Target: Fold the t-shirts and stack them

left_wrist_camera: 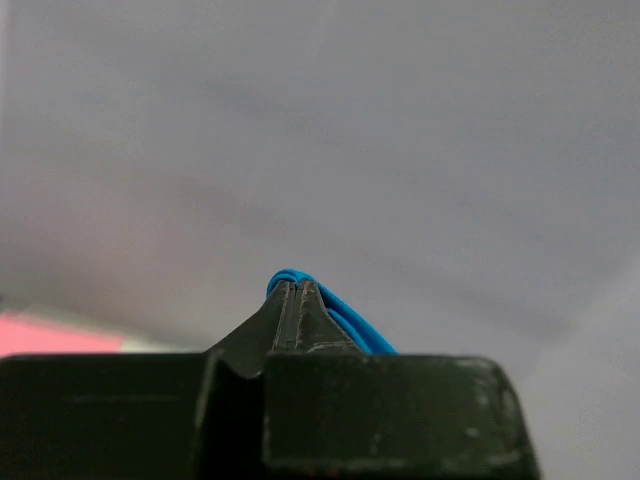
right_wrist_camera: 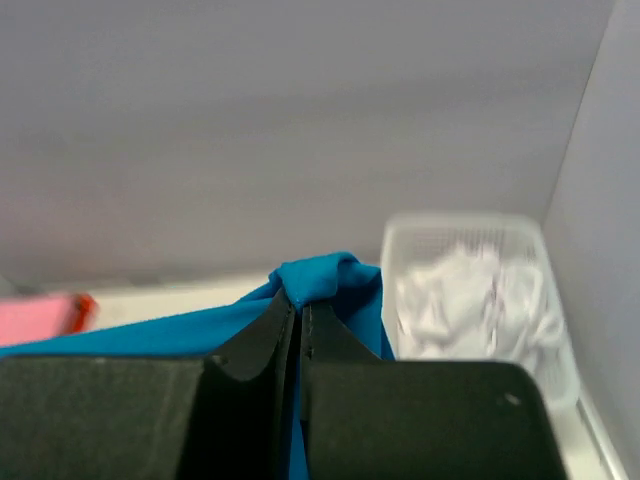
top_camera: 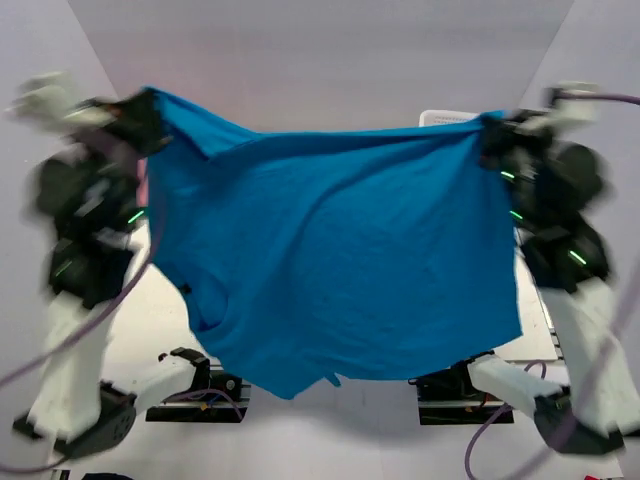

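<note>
Blue t-shirt (top_camera: 340, 250): biggest thing in frame. It's off the table (top_camera: 140, 330), hanging spread out on the near side of the basket (top_camera: 445, 117). Top edge runs from just beside the basket out to the far left. Only the basket's rim shows above that edge, close to the shirt's right top corner. Bottom hem hangs uneven, lowest left of centre. A flap is folded over near the corner farthest from the basket.

Basket: white lattice, by the right wall. My right wrist view puts it just behind and right of the corner I'm holding. White cloth (right_wrist_camera: 460, 295) is crumpled inside; can't tell what garment.

Pink shirt (right_wrist_camera: 35, 318): low on the table, well left of the basket, blurred. Orange-red bit (right_wrist_camera: 85, 303) touches its basket-side end; too small to say more.

My right gripper (right_wrist_camera: 298, 305): clenched on the blue t-shirt's corner nearest the basket. Cloth is bunched over the tips, jaws pressed together with fabric between.

My left gripper (left_wrist_camera: 297, 290): clamped on the opposite top corner, farthest from the basket. A small blue fold pokes out above the tips and down one side.

Both arms are blurred in the top view.
</note>
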